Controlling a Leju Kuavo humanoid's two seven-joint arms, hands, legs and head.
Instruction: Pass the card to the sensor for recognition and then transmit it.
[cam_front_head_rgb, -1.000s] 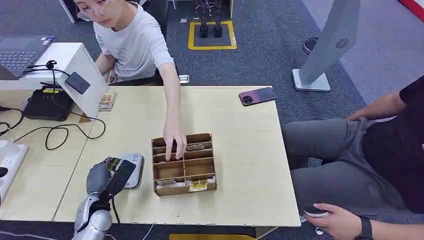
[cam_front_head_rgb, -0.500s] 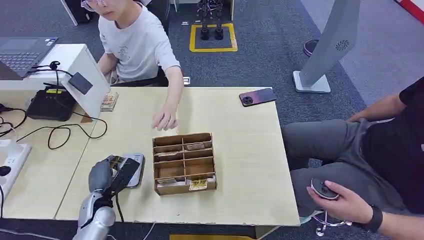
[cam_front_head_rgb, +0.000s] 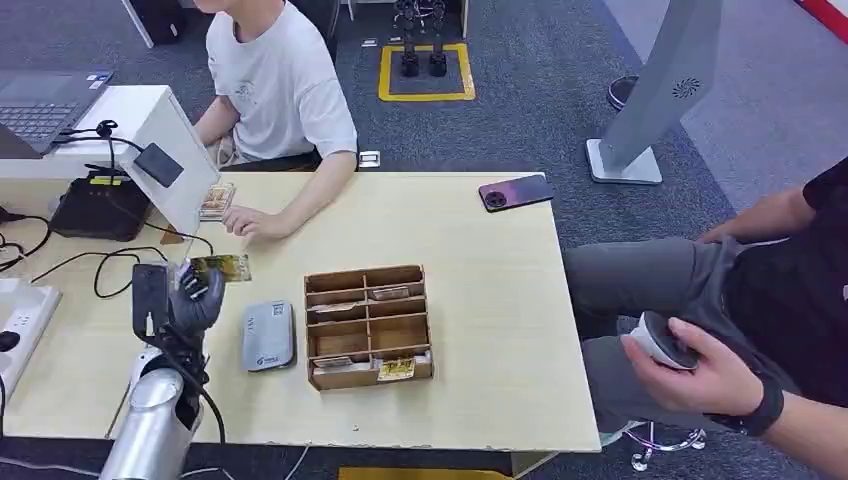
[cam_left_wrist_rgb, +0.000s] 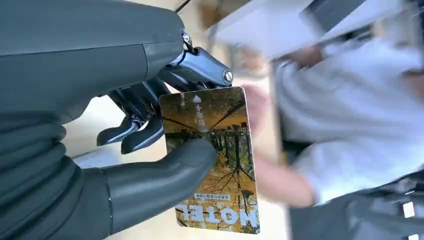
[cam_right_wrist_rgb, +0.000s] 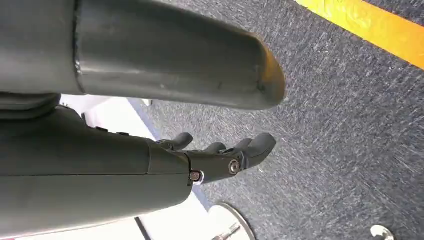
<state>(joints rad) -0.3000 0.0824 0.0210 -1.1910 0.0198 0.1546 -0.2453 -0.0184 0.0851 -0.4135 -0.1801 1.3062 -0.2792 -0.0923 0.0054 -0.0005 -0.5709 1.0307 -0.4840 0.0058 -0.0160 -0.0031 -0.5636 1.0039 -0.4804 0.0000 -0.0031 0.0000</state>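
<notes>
Along its free edge, away from the left hand's fingers, the card (cam_left_wrist_rgb: 215, 160) reads "HOTEL".

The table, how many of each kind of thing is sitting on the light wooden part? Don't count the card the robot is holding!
Phone: 1
Wooden box: 1
Grey card reader: 1
Stack of cards: 1
Total: 4

place: office-like robot test room | signs: grey carpet (cam_front_head_rgb: 520, 130), yellow floor marking (cam_front_head_rgb: 425, 95), laptop (cam_front_head_rgb: 40, 105), cabled worktop (cam_front_head_rgb: 480, 260), seated people
</notes>
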